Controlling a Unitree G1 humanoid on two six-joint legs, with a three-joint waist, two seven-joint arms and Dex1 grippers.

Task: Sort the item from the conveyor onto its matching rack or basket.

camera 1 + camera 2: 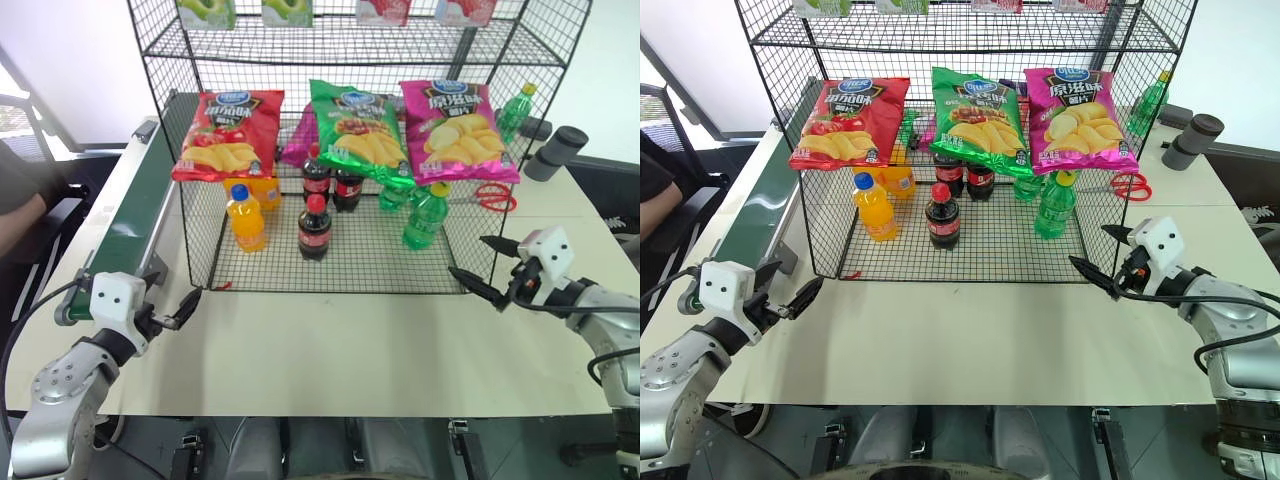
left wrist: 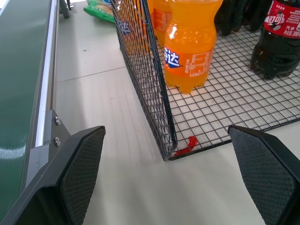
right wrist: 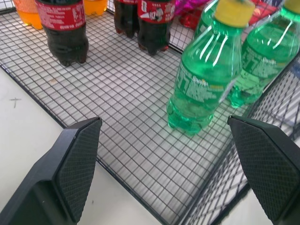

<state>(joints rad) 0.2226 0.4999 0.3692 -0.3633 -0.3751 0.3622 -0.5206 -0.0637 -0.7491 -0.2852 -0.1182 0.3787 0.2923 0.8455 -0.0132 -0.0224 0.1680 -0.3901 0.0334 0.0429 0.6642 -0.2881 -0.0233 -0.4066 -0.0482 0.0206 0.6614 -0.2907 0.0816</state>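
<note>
Both my grippers are empty and spread wide. Left gripper (image 1: 190,305) hovers over the table (image 1: 330,360) off the front-left corner of the rack (image 1: 200,255), just beside the conveyor (image 1: 125,235). Right gripper (image 1: 480,265) hovers off the rack's front-right corner, aimed inward at the green bottle (image 3: 201,89).

Step, as I read it: the placing looks done. The cola bottle (image 1: 314,228) stands on the rack's mesh floor, front-middle, between the orange-drink bottle (image 1: 246,218) and the green bottle. Neither gripper touches it.

Orientation: upright, long axis vertical, red cap up, base flat on the mesh. No visible lean. It's apart from its neighbours; two more cola bottles (image 1: 332,180) stand behind it, nearer the back.

The stretch of belt I can see carries no item. Its far end is partly hidden by the rack and the red chip bag (image 1: 228,135), so I can't rule out something upstream.

Next move, my call: hold clear, wait for the next item on the belt. If one arrives, the left gripper is the nearer one; it should swing out over the rail, already wide enough for a bottle. Keep the fingers off the rack's side wire when swinging.

Far back: hanging green (image 1: 362,130) and pink (image 1: 458,130) chip bags, scissors (image 1: 490,196) outside the rack.
</note>
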